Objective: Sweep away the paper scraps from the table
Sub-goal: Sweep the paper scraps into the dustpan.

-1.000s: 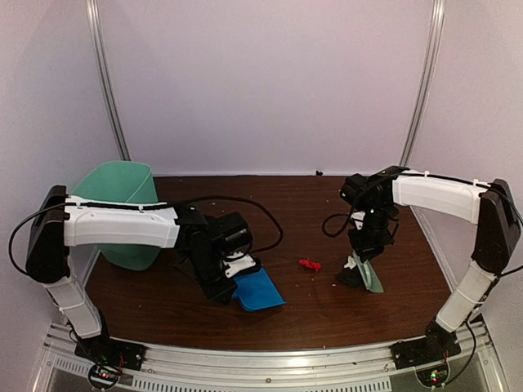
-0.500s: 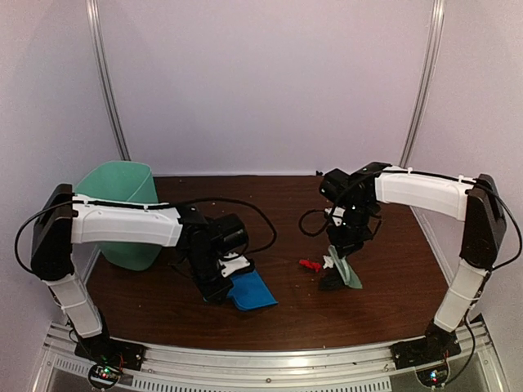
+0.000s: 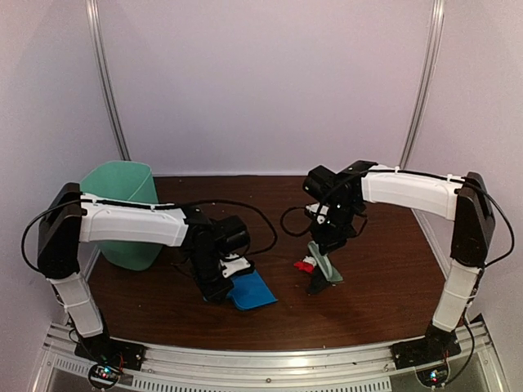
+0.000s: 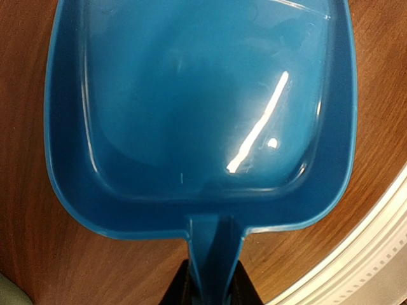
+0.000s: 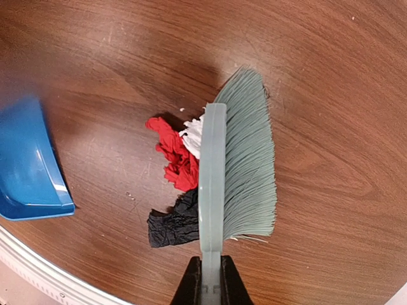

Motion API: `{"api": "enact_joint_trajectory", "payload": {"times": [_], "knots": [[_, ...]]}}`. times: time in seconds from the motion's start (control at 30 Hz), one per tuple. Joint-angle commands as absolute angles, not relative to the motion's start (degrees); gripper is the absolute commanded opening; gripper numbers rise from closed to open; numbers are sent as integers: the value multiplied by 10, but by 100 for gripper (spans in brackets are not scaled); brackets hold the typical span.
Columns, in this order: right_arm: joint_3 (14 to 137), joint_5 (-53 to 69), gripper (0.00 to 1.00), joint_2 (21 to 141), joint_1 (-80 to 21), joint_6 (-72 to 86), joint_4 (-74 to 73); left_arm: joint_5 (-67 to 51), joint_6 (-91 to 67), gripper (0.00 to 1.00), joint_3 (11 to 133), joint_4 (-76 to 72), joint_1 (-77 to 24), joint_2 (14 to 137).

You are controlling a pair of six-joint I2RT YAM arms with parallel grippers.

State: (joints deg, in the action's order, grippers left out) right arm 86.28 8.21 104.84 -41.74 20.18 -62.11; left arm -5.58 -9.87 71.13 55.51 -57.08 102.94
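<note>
gap between dustpan and scraps, bin left

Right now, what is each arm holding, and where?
The left end effector grips the blue dustpan by its handle; the right end effector grips the green brush by its handle.

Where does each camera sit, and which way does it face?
Top external: above and behind the bases, looking down and forward over the table; the left arm and right arm show whole.
Left wrist: on the left arm, looking past the left end effector into the dustpan; only fingertips show.
Right wrist: on the right arm, looking past the right end effector down at the brush and paper scraps; only fingertips show.
Shared: dustpan in all three; brush and scraps in top and right wrist.
</note>
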Motion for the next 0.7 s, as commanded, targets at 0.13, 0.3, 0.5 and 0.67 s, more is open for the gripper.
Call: {"api": "enact_joint_trajectory", "payload": {"times": [0.13, 0.3, 0.5, 0.67], "knots": [[882, 149, 0, 1083, -437, 187, -624, -62, -71, 0, 731, 557, -567, 1030], [886, 176, 0, 1084, -440, 191, -620, -65, -66, 0, 740, 562, -567, 1034], [886, 196, 0, 1085, -446, 199, -610, -71, -68, 0, 743, 565, -568, 1044], [882, 205, 0, 1083, -453, 201, -603, -76, -71, 0, 741, 566, -568, 1050]]}}
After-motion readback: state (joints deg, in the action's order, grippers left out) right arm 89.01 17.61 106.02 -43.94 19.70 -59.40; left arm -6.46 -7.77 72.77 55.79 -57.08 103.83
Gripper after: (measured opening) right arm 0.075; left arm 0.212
